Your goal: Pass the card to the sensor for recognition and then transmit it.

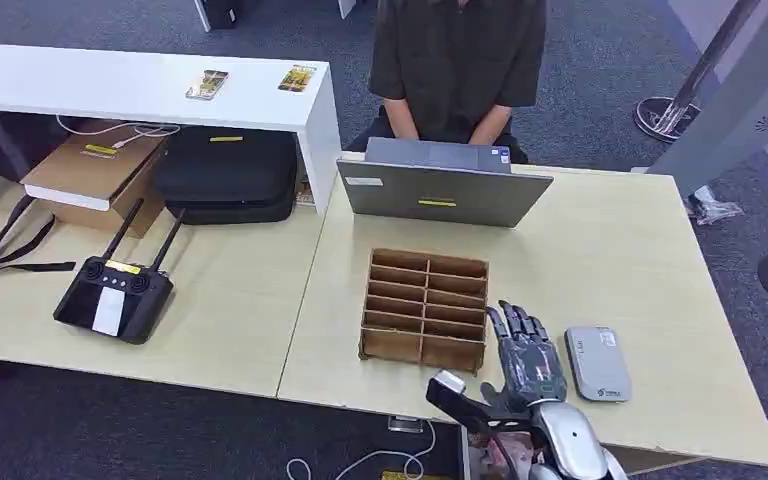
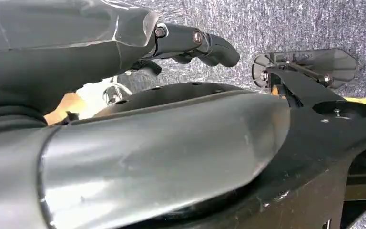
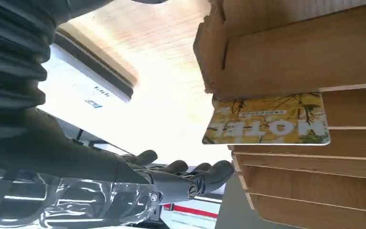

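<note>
A yellow card (image 3: 267,119) printed with "HOTEL" pokes out of a slot of the wooden organiser (image 3: 305,57), as the right wrist view shows. My right hand (image 1: 525,360) lies at the table's front edge, between the organiser (image 1: 425,305) and the flat grey sensor (image 1: 597,363). Its fingers (image 3: 181,179) are stretched out and hold nothing, and they stand apart from the card. My left hand (image 2: 195,43) hangs beside my body over grey carpet with loosely bent fingers and nothing in it.
A person sits behind a grey laptop (image 1: 440,185) across the table. Two more cards (image 1: 206,84) (image 1: 297,78) lie on a white shelf (image 1: 110,95) at the back left. A black remote controller (image 1: 115,295), a black case (image 1: 226,172) and a cardboard box (image 1: 95,170) occupy the left table.
</note>
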Available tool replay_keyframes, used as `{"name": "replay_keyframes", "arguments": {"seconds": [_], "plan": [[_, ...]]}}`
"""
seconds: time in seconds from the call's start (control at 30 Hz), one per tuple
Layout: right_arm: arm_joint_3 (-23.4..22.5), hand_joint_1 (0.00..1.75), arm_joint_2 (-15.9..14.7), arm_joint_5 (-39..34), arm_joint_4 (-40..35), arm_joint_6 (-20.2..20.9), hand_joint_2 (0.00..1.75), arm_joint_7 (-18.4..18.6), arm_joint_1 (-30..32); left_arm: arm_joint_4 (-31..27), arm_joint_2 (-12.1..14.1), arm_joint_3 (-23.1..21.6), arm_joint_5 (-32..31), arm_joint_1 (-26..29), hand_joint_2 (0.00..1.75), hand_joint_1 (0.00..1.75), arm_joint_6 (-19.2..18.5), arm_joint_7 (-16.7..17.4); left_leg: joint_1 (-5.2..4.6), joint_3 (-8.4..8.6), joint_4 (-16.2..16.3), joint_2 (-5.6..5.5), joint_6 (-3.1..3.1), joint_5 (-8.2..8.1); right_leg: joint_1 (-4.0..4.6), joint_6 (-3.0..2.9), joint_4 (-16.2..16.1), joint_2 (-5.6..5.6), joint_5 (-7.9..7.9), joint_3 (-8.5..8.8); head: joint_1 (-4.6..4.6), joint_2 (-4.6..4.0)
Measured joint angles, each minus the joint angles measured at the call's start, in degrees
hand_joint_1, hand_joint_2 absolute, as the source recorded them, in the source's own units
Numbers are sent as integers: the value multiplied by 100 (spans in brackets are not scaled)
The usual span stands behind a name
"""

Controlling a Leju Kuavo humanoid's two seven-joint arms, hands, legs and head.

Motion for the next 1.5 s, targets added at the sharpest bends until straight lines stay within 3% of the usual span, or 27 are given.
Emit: {"name": "replay_keyframes", "arguments": {"seconds": [0.4,0.63,0.87,1.5], "plan": [[140,0,-4,-79,181,-105,175,-101,-189,0,2,-4,-44,-4,0,0,-13,0,0,0,0,0,0,0,0,0,1,0,0,0,0,0],[278,0,37,-138,382,-463,175,-253,-457,0,2,-18,-103,-6,0,0,-20,-9,0,0,0,0,0,0,0,0,1,0,0,0,0,0],[387,0,162,-217,553,-553,175,-310,-643,0,2,-90,-201,-13,0,0,-61,-9,0,0,0,0,0,1,0,0,2,0,0,0,0,0],[411,0,352,-402,739,-592,175,-50,-614,0,28,-264,-300,-22,0,0,-116,11,0,0,0,0,0,0,0,0,1,0,0,-1,0,0]]}}
